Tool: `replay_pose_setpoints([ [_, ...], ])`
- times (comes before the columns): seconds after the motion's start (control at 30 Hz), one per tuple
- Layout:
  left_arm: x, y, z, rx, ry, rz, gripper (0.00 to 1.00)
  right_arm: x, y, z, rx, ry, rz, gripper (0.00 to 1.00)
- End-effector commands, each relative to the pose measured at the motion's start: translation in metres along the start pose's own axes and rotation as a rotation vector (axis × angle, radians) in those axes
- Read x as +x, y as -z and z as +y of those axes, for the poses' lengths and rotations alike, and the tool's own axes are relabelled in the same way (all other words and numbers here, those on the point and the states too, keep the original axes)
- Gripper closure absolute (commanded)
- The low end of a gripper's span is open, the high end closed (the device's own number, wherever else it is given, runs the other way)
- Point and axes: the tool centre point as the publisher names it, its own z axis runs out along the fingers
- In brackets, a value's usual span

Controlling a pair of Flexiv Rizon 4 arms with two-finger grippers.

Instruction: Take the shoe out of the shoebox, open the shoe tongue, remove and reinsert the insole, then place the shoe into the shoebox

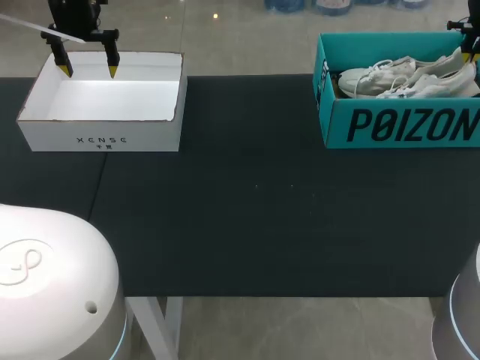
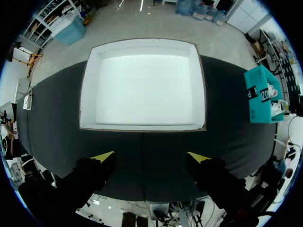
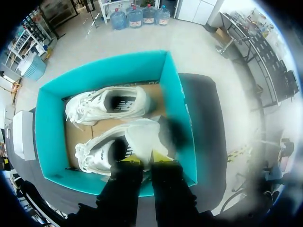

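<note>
Left gripper (image 2: 151, 155) pointing down, its two yellow-tipped fingers wide apart, right gripper (image 3: 145, 157) pointing down too, black wrist behind it

- shoebox (image 1: 397, 127), upper right: matt teal cardboard.
- shoes (image 1: 375, 79): white mesh cloth.
- white box (image 1: 101, 139), upper left: smooth cardboard, raw brown edges.
- table cover (image 1: 262, 217): dark, matt.
- robot base (image 1: 45, 285), lower left: glossy white plastic.

Setting: robot laboratory test bench. Evidence: dark-covered table (image 1: 247, 225) flanked by two white robot arm bases (image 1: 45, 277); open white box (image 2: 144, 85) ahead of the left gripper (image 2: 151, 158), teal shoebox (image 3: 49, 137) holding white shoes (image 3: 109, 104) beneath the right gripper (image 3: 145, 158).
</note>
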Motion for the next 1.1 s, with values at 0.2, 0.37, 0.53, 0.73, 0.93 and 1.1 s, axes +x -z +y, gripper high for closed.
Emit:
replay_pose_setpoints([
  [0.2, 0.0, 0.0, 0.0, 0.0, 0.0, 0.0, 0.0, 0.008, 0.039, 0.009, -0.026, 0.002, -0.006, 1.0],
  [0.37, 0.0, 0.0, 0.0, 0.0, 0.0, 0.0, 0.0, 0.011, 0.058, 0.011, -0.044, -0.005, -0.004, 1.0],
  [0.53, 0.0, 0.0, 0.0, 0.0, 0.0, 0.0, 0.0, 0.017, 0.091, 0.014, -0.079, 0.0, 0.012, 1.0],
  [0.73, 0.0, 0.0, 0.0, 0.0, 0.0, 0.0, 0.0, 0.026, 0.14, 0.017, -0.135, 0.005, 0.053, 1.0],
  [0.93, 0.0, 0.0, 0.0, 0.0, 0.0, 0.0, 0.0, 0.039, 0.189, 0.01, -0.189, 0.014, 0.102, 1.0],
  [1.1, 0.0, 0.0, 0.0, 0.0, 0.0, 0.0, 0.0, 0.049, 0.226, -0.004, -0.22, 0.005, 0.15, 1.0],
])
